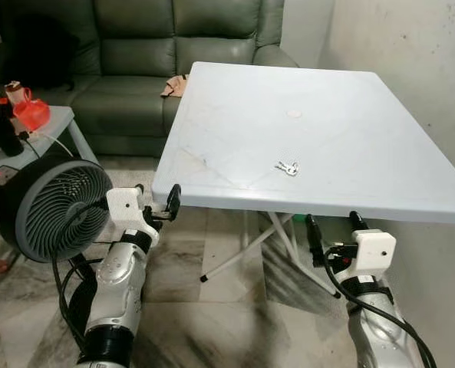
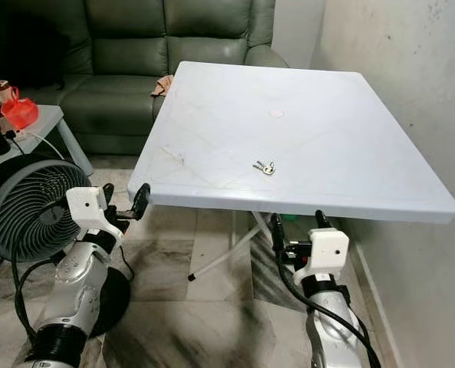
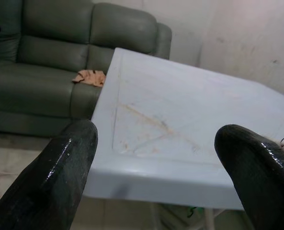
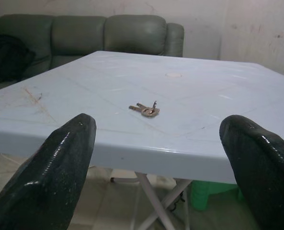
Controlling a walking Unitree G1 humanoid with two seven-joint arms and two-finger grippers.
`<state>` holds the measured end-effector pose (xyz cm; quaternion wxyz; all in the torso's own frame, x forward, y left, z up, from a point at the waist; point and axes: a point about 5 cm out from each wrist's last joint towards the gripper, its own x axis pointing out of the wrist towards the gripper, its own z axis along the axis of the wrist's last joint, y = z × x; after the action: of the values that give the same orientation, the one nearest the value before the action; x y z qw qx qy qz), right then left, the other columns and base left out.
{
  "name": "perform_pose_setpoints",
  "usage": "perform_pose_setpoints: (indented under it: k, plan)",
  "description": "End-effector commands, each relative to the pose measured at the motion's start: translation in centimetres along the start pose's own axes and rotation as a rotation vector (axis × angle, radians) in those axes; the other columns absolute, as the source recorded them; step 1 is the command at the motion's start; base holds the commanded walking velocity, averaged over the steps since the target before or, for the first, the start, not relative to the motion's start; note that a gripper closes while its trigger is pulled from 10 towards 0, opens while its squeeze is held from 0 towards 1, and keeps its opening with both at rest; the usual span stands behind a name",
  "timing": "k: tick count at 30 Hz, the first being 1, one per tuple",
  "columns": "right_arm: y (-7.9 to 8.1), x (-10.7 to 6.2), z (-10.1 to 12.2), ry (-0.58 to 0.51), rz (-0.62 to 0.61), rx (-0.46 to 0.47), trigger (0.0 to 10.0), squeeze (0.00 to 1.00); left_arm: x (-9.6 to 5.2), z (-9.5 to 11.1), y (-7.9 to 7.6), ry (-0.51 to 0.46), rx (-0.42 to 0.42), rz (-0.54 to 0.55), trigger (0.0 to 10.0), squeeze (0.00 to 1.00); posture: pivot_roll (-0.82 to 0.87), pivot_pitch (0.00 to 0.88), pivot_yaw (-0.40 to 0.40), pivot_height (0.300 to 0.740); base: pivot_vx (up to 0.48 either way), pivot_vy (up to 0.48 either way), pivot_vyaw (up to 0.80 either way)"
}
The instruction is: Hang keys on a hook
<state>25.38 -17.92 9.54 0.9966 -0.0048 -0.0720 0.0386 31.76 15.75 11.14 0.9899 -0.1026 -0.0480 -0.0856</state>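
Right wrist view: keys (image 4: 144,109) lie flat on white table (image 1: 380,115), near front edge, well apart from both grippers. Right gripper (image 1: 331,227) sits higher than table edge, fingers wide apart, holding nothing; left gripper (image 1: 156,204) at near corner, also spread, empty. Best approach, imo: bring right arm over tabletop, come down over ring, pinch low. No hook in sight.

readable text: none | labels, brands: none can be read | numbers, signs: none | worktop (image 1: 350,100): plain white top, no print to read | keys (image 1: 287,167): too small to tell any marking | fan (image 1: 54,208): no readable badge | red items on side table (image 1: 29,115): no legible writing
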Motion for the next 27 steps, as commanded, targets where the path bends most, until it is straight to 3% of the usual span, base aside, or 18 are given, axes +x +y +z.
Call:
perform_pose_setpoints:
  k: [1,9,27]
  plan:
    - [0.0,0.0,0.5,0.001,0.007,-0.005,10.0,0.0,-0.1,0.4,0.0,0.012,0.006,-0.012,10.0,0.0,-0.01,0.0,-0.012,0.74,0.0,0.0,0.0]
    - [0.2,0.5,1.3,0.002,0.019,-0.009,10.0,0.0,-0.2,0.7,0.0,0.031,0.012,-0.025,10.0,0.0,-0.01,0.0,-0.014,0.74,0.03,0.0,0.0]
    - [0.9,1.0,1.9,0.005,0.059,-0.016,10.0,0.0,0.5,0.9,-0.9,0.047,0.023,-0.054,10.0,0.0,-0.01,0.0,-0.009,0.74,0.343,0.0,0.0]
